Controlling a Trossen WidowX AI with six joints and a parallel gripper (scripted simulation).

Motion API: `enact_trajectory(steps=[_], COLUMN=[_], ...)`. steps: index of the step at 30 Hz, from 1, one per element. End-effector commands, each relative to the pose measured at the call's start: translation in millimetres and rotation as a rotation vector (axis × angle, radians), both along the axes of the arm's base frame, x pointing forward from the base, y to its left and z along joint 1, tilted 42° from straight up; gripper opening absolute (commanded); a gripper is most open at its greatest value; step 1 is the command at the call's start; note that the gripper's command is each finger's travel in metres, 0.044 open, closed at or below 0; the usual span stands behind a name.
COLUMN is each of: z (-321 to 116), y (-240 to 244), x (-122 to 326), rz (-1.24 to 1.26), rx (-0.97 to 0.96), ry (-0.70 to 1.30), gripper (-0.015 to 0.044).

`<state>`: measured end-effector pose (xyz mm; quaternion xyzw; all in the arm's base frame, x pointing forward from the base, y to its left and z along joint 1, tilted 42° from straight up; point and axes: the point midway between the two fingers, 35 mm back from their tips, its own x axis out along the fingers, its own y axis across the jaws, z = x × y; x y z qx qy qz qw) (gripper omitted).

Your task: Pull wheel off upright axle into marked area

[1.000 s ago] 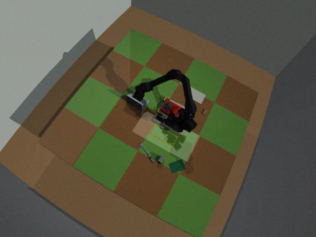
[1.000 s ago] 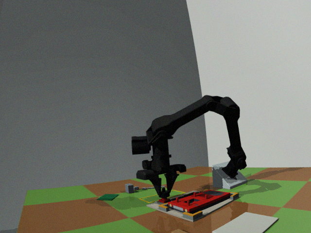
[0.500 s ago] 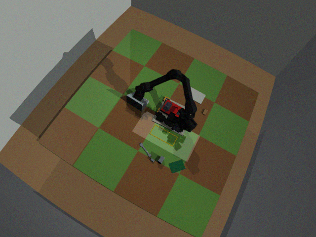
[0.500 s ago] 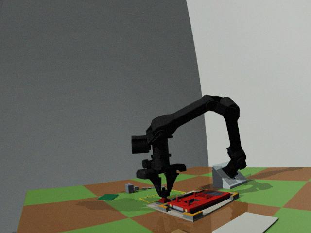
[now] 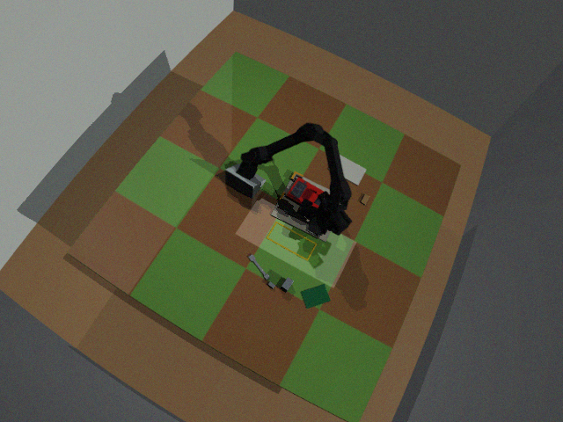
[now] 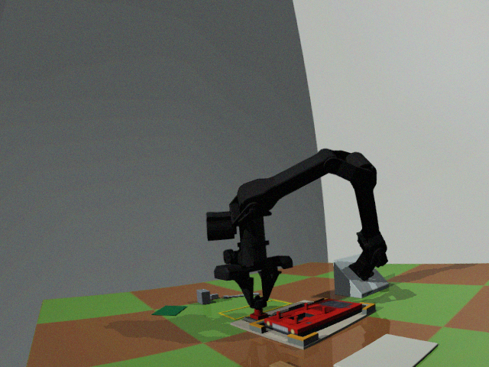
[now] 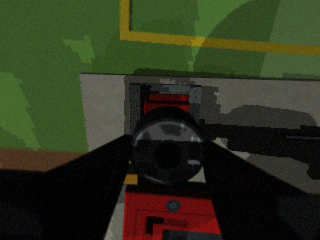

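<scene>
The dark round wheel is between the fingertips of my gripper, which is shut on it from both sides. It stands just above the red block at the edge of the grey board. The axle is hidden, so I cannot tell whether the wheel still sits on it. The marked area, a yellow outline, lies on the table beside the board. In the top view the arm hides the wheel.
A red car body lies on the board between yellow-topped corner blocks. A grey block, a thin grey tool and a green square lie beyond the outline. A white plate lies on the other side.
</scene>
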<state>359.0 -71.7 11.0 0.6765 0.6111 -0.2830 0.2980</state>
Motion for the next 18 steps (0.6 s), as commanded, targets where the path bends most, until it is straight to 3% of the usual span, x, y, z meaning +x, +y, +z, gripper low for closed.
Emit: enact_trajectory(steps=[1, 18], z=[2.9, 7.1], y=[-4.2, -8.0], x=[0.0, -0.5], rz=[-0.005, -0.006], rx=[-0.002, -0.002], ry=[-0.006, -0.006], gripper=[0.0000, 0.0000])
